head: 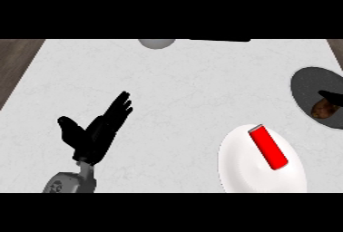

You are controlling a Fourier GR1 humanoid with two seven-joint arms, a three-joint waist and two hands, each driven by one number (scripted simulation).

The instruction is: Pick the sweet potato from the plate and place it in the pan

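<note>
The brown sweet potato (325, 109) lies inside the dark grey pan (309, 84) at the right edge. A black part of my right hand (331, 96) shows just above it, touching or overlapping its top; the rest of that hand is cut off by the edge. The white plate (244, 170) sits at the lower right and carries a red can (268, 147). My left hand (94, 133) is open at the lower left, fingers up, away from the plate and the pan.
A grey round object (157, 43) sits at the counter's far edge, with a black strip (221, 40) to its right. Dark wood shows beyond the white counter (188, 95) at the left and right corners.
</note>
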